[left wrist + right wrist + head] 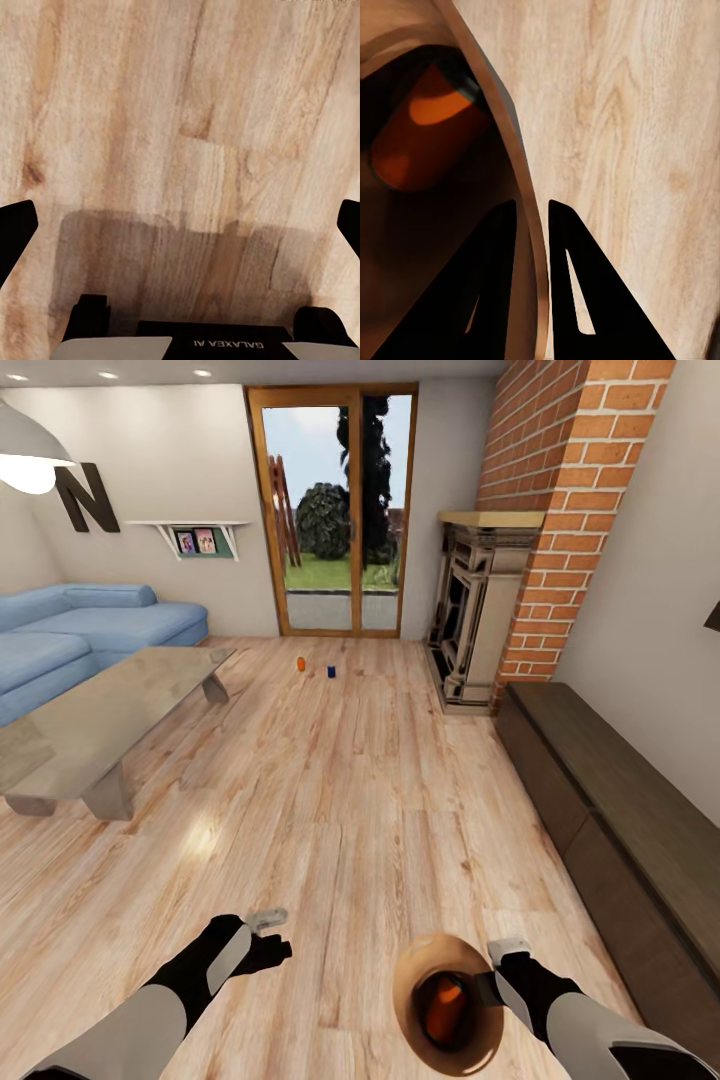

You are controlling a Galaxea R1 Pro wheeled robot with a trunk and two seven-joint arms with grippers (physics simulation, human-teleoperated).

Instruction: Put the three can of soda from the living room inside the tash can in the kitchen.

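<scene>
Right gripper [492, 970]: low at the robot's right, fingers pinching the rim of the trash can [415, 960].
Inside bin: one orange can [447, 1005].
Left gripper [268, 935]: held low over the floor [350, 810], fingers spread, holding nothing.
Far floor: second orange can [301, 663] beside blue can [331, 671], near the glass doors [335, 510].

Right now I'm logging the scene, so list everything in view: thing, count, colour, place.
Cans on floor: 2, orange and blue, near the glass doors.
Can in bin: 1, orange.
Bin: 1, tan inside, held at right.
Sofa: 1, blue, left.
Coffee table: 1, grey, left.
Fireplace: 1, red brick surround, right.
Cabinet: 1, dark, right wall.
Left gripper: open, over floor.
Right gripper: shut on bin rim.
</scene>
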